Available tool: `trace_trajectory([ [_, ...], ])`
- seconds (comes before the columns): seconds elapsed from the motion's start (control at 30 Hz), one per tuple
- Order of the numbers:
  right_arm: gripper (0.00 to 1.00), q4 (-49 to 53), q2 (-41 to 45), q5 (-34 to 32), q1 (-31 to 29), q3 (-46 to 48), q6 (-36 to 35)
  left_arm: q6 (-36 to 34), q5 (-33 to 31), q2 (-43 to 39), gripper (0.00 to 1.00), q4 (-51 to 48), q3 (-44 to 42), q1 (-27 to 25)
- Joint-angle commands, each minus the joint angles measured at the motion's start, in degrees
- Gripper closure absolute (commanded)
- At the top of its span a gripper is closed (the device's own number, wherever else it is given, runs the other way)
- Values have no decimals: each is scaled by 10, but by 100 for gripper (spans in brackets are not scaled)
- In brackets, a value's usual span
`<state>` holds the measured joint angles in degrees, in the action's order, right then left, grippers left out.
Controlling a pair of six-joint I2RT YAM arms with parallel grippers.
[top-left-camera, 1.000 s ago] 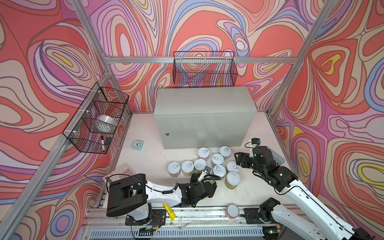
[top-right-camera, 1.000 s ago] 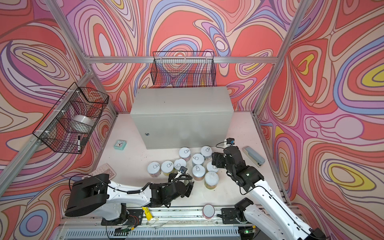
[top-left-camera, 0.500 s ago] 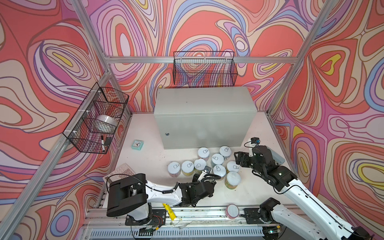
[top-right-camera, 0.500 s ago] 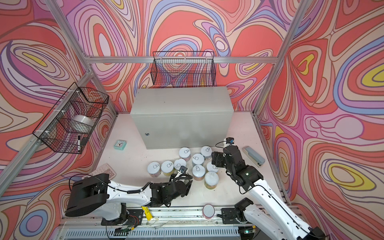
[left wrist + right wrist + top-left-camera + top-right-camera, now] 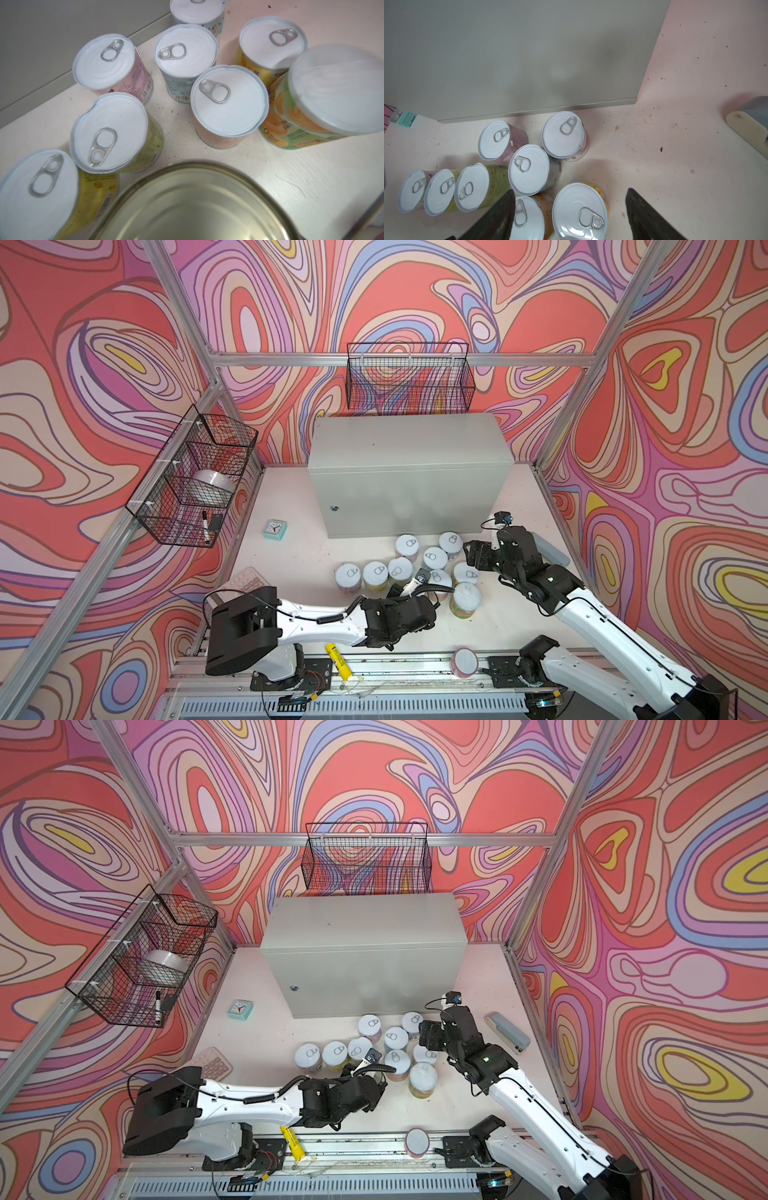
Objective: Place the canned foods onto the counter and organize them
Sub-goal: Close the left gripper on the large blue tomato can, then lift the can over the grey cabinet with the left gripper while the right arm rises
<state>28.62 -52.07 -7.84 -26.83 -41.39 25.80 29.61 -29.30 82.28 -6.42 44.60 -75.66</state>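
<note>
No word or brand can be read clearly — the left wrist view shows only barcodes on the pink-labelled can, the blue-labelled can and the yellow-labelled can, their small print too blurred.

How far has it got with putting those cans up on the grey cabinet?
Nothing is up yet: the counter top is bare. In hand: the left gripper is over a bare-metal-topped can, grip hidden; the open right gripper hovers over a yellow-labelled can. Left: moving all the cans up from the table.
</note>
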Motion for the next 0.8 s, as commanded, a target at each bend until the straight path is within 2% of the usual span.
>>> trace_trajectory([
  [0.0,15,-30,-9,6,-3,-20,-3,-27,-30,-76,100,-98,83,5],
  [0.17,14,-40,-37,5,-4,-33,7,-50,8,-123,100,-247,200,36],
  [0.33,14,-35,-66,5,-3,-65,12,-72,47,-153,100,-366,334,97],
  [0.37,14,-30,-71,3,-4,-75,11,-78,58,-151,100,-390,364,113],
  [0.5,14,-28,-88,-7,-4,-113,1,-131,26,-139,100,-454,478,151],
  [0.67,14,-15,-129,-11,-4,-167,-18,-173,53,-92,100,-508,619,236],
  [0.77,13,1,-148,10,-3,-207,-27,-185,84,-43,100,-544,715,294],
])
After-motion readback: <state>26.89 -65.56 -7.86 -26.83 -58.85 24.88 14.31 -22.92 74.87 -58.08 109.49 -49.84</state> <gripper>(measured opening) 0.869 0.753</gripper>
